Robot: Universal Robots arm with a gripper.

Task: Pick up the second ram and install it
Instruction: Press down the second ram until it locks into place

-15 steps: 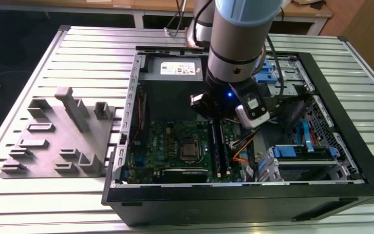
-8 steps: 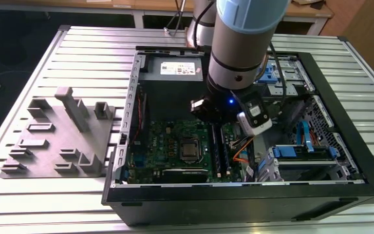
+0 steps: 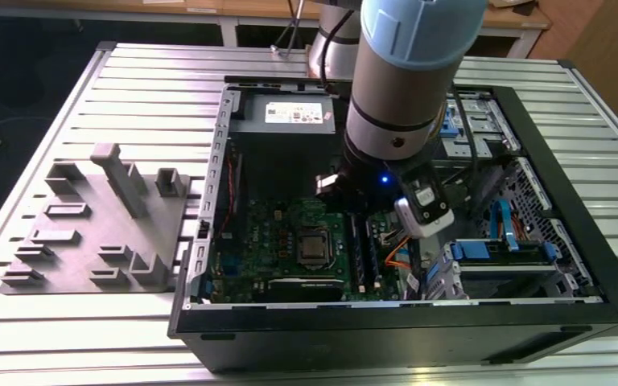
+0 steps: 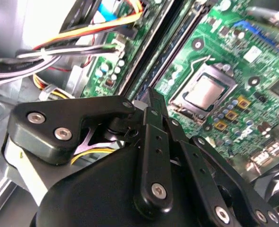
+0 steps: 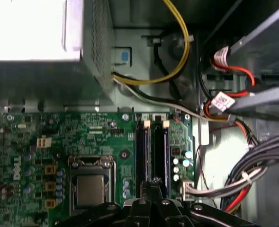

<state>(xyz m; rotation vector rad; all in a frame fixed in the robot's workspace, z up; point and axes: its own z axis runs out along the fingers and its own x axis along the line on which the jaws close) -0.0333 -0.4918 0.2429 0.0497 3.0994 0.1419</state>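
Second ram [image 5: 166, 150]: dark blue strip, on edge in a black slot rail, just ahead of my fingertips; whether they touch it I cannot tell.
Neighbouring rail: a like blue strip [image 5: 141, 151] beside it.
My hand [image 5: 153, 182]: fingers together, nothing clamped between them.
Motherboard [image 5: 101, 130]: green, carries both rails and the processor socket [image 5: 90, 188].
Computer case [image 3: 395, 330]: black, open, holds motherboard, power supply [image 3: 287, 112] and cable bundles [image 5: 253, 177].
Counter [image 3: 148, 80]: slatted metal, carries the case and a grey fixture block [image 3: 94, 233] at the exterior view's left.
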